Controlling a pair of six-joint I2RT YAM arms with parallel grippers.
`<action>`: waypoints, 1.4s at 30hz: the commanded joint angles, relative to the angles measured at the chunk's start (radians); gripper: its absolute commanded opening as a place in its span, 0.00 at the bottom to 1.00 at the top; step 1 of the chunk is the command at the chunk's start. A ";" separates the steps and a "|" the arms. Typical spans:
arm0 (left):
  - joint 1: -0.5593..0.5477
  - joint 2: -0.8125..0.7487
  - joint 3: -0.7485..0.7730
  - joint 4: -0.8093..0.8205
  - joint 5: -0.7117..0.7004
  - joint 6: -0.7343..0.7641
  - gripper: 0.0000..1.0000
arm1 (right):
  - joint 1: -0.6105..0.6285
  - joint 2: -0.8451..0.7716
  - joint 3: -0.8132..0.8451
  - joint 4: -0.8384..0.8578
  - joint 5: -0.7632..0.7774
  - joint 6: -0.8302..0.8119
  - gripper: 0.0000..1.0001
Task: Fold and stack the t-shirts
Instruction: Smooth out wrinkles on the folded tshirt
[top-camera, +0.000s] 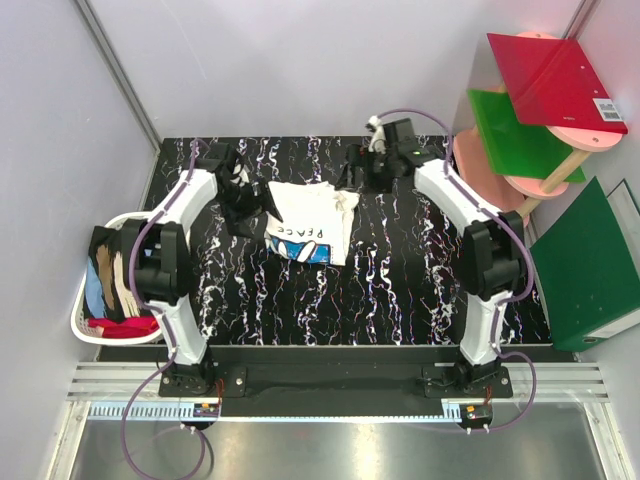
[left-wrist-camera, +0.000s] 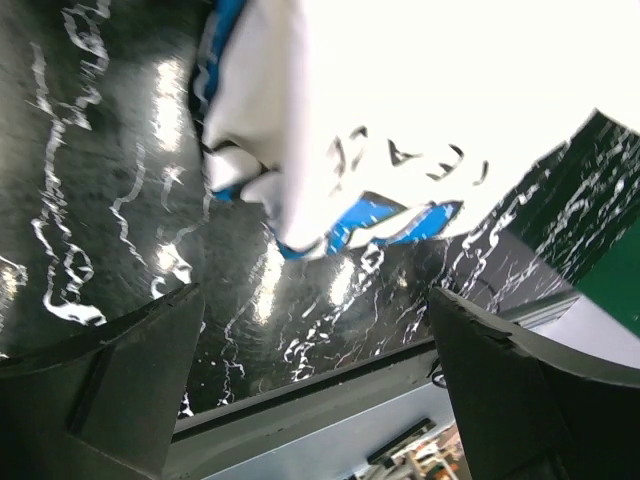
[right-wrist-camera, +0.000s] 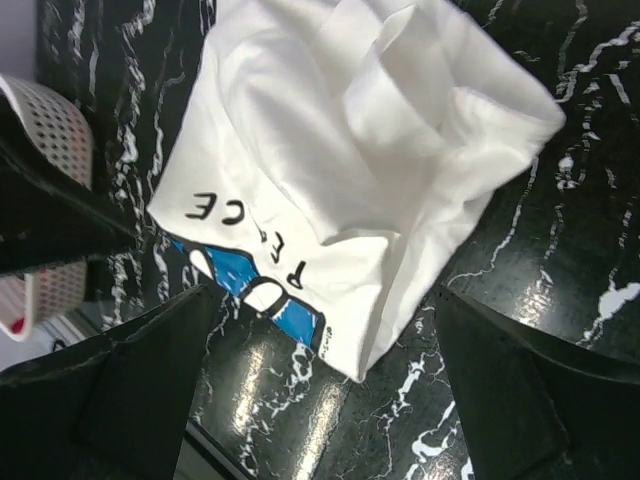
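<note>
Gaping wide and empty, the left gripper (top-camera: 243, 205) and right gripper (top-camera: 362, 170) flank the folded cream-white t-shirt (top-camera: 310, 225) lying mid-table, toward the far side. The black marbled table (top-camera: 400, 300) has a white basket (top-camera: 82, 312) of other t-shirts (top-camera: 115, 285) at left; red board (top-camera: 555, 80) and green board (top-camera: 520, 135) stand far right.

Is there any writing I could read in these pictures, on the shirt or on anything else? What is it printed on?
"PEACE": dark capital letters on the cream-white t-shirt lying on the table, upside down as the top camera sees it.
White sticker on the red board: too small to read.
No other readable text shows in any view.
</note>
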 joint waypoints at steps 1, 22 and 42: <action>0.035 0.041 0.065 -0.004 0.012 -0.010 0.99 | 0.083 0.079 0.093 -0.066 0.148 -0.129 1.00; 0.083 0.052 0.024 -0.003 0.066 0.015 0.99 | 0.126 0.325 0.302 -0.048 0.072 -0.039 0.31; 0.083 0.064 -0.022 -0.003 0.053 0.021 0.99 | 0.126 0.196 0.211 0.039 0.348 -0.008 0.00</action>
